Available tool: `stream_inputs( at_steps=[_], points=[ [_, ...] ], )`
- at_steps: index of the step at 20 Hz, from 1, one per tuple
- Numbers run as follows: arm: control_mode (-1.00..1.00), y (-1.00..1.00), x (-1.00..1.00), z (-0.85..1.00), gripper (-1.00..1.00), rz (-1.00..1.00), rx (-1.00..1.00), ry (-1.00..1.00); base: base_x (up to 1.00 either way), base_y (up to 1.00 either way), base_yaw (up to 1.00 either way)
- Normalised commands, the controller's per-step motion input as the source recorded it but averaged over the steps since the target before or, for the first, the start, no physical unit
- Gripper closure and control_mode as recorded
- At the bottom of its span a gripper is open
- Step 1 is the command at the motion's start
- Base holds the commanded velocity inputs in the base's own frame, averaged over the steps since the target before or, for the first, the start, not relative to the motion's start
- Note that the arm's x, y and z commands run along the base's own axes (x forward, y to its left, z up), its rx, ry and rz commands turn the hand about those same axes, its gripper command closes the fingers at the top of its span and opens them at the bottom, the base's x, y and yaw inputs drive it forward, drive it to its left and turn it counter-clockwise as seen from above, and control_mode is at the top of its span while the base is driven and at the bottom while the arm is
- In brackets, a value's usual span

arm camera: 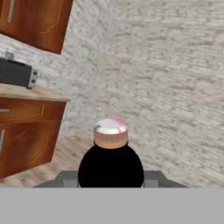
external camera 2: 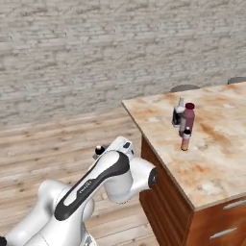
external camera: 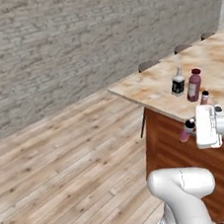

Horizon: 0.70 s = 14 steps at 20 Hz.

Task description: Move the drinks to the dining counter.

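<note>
Three bottles on the bench (external camera: 146, 87) already: black bottle (external camera: 178, 82) and maroon bottle (external camera: 194, 85) side by side near the corner, one pink bottle (external camera: 204, 97) just in front of them toward the arm. Same cluster in the right base view — well in from the near edge.

Step in hand: carrying the fourth drink. Second pink bottle (external camera: 187, 130) held in the gripper (external camera: 192, 130), black cap toward the hand camera, pink body pointing away. Bottle tilted, hanging off the bench edge above the level of the top, not over it. Gripper partly closed, fingers (arm camera: 153, 177) clamped on either side of the cap end; grip looks firm.

Next move, as judged:
- Keep the hand above the level of the top — bottle sits high enough now.
- Reach inward over the marble, clear of the three standing bottles.
- Turn the bottle upright, base down, before lowering.
- Release only once seated.

Risk: knocking the near pink bottle during the swing in.
</note>
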Motion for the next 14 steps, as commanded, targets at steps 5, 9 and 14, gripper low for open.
stream_inputs(
  at_steps=[5, 9, 14],
  points=[
    [1.0, 0.0, 0.0, 0.0, 1.0, 0.0, 0.0, 0.0, 0.35, -0.03, -0.4],
    [1.0, 0.0, 0.0, 0.0, 1.0, 0.0, 0.0, 0.0, 0.42, -0.01, -0.39],
    [1.0, 0.0, 0.0, 0.0, 1.0, 0.0, 0.0, 0.0, 0.43, 0.0, -0.39]
  ],
)
